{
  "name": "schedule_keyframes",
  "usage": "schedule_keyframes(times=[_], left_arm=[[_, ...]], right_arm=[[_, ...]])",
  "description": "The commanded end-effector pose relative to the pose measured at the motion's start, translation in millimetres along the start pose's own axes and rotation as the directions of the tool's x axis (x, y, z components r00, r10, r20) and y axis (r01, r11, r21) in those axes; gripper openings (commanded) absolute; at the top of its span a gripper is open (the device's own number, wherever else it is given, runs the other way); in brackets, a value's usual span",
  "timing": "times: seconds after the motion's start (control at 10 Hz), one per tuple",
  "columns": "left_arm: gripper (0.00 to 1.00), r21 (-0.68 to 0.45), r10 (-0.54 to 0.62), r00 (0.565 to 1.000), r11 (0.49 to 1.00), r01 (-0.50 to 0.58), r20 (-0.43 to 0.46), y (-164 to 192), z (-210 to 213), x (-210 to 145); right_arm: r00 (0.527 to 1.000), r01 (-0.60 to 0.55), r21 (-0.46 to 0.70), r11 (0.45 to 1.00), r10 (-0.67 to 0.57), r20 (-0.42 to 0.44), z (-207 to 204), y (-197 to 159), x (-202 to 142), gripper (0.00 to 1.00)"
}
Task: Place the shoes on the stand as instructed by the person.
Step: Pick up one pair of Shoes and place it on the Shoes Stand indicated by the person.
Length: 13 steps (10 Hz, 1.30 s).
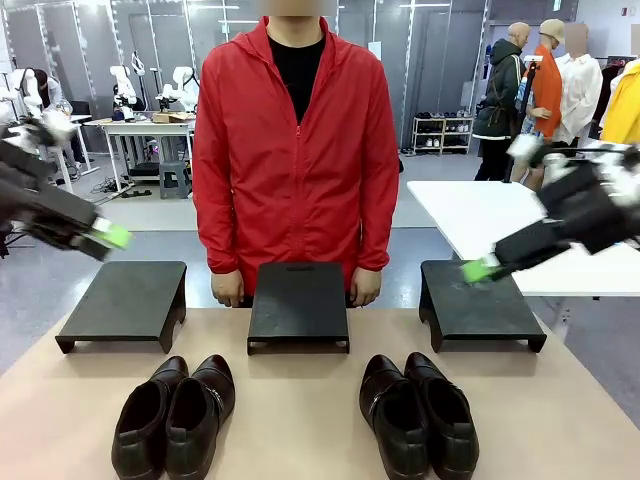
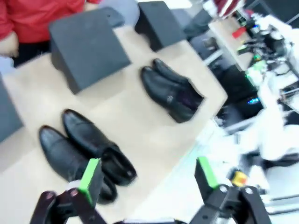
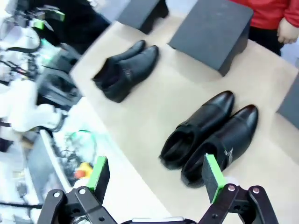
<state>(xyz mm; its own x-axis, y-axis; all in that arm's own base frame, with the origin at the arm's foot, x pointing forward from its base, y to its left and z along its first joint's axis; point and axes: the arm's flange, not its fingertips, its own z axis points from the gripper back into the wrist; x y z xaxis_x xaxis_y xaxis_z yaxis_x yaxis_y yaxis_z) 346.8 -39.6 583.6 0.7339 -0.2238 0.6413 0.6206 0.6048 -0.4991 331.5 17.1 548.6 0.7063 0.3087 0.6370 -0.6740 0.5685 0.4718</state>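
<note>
Two pairs of glossy black shoes stand on the tan table, toes toward the person (image 1: 295, 150) in a red jacket. The left pair (image 1: 175, 415) and the right pair (image 1: 418, 412) lie in front of three black stands: left (image 1: 125, 300), middle (image 1: 298, 303) and right (image 1: 480, 300). My left gripper (image 1: 112, 236) hovers open above the table's left edge, and its wrist view has a pair (image 2: 84, 149) just beyond the open gripper (image 2: 148, 176). High at the right, my right gripper (image 1: 480, 269) is open too, over a pair (image 3: 210, 135) in its own view, gripper (image 3: 155, 173) empty.
The person's hands (image 1: 228, 290) rest at the far table edge on either side of the middle stand. A white table (image 1: 480, 215) stands behind on the right. Cables and equipment (image 3: 70, 140) lie beside the table's near edge. Clothed mannequins stand far off at the back right.
</note>
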Motion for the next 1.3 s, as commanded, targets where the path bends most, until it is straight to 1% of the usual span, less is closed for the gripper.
schedule_keyframes(times=[0.0,0.1,0.2,0.4,0.5,0.6,0.7,0.9,1.0,1.1,1.2], left_arm=[[1.00,-0.093,0.122,0.992,0.989,-0.117,0.040,29,64,-43],[1.00,-0.136,0.150,0.985,0.981,-0.137,0.084,39,96,-70],[1.00,-0.143,0.199,0.968,0.974,-0.178,0.152,50,127,-100],[1.00,-0.143,0.301,0.913,0.952,-0.271,0.276,65,179,-161],[1.00,-0.147,0.326,0.889,0.945,-0.293,0.322,71,201,-186],[1.00,-0.142,0.345,0.869,0.939,-0.314,0.355,74,216,-203],[1.00,-0.131,0.368,0.856,0.930,-0.344,0.364,77,226,-220],[1.00,-0.133,0.397,0.831,0.917,-0.376,0.389,78,226,-232],[1.00,-0.130,0.394,0.831,0.918,-0.374,0.393,76,220,-225],[1.00,-0.131,0.407,0.821,0.912,-0.388,0.401,76,235,-236],[1.00,-0.131,0.407,0.821,0.912,-0.388,0.401,76,235,-236]], right_arm=[[0.989,0.123,0.132,0.983,-0.133,0.065,46,-45,-49,1.00],[0.981,0.141,0.184,0.973,-0.162,0.104,66,-56,-80,1.00],[0.964,0.162,0.204,0.966,-0.199,0.176,86,-62,-109,1.00],[0.914,0.178,0.220,0.959,-0.244,0.323,118,-65,-172,1.00],[0.892,0.184,0.222,0.958,-0.257,0.372,128,-66,-198,1.00],[0.867,0.181,0.224,0.958,-0.263,0.424,135,-65,-218,1.00],[0.851,0.181,0.225,0.957,-0.267,0.453,139,-65,-236,1.00],[0.823,0.196,0.226,0.954,-0.286,0.491,141,-69,-254,1.00],[0.822,0.221,0.232,0.947,-0.309,0.478,139,-70,-251,1.00],[0.830,0.215,0.220,0.951,-0.297,0.472,169,-75,-248,1.00],[0.830,0.215,0.220,0.951,-0.297,0.472,169,-75,-248,1.00]])
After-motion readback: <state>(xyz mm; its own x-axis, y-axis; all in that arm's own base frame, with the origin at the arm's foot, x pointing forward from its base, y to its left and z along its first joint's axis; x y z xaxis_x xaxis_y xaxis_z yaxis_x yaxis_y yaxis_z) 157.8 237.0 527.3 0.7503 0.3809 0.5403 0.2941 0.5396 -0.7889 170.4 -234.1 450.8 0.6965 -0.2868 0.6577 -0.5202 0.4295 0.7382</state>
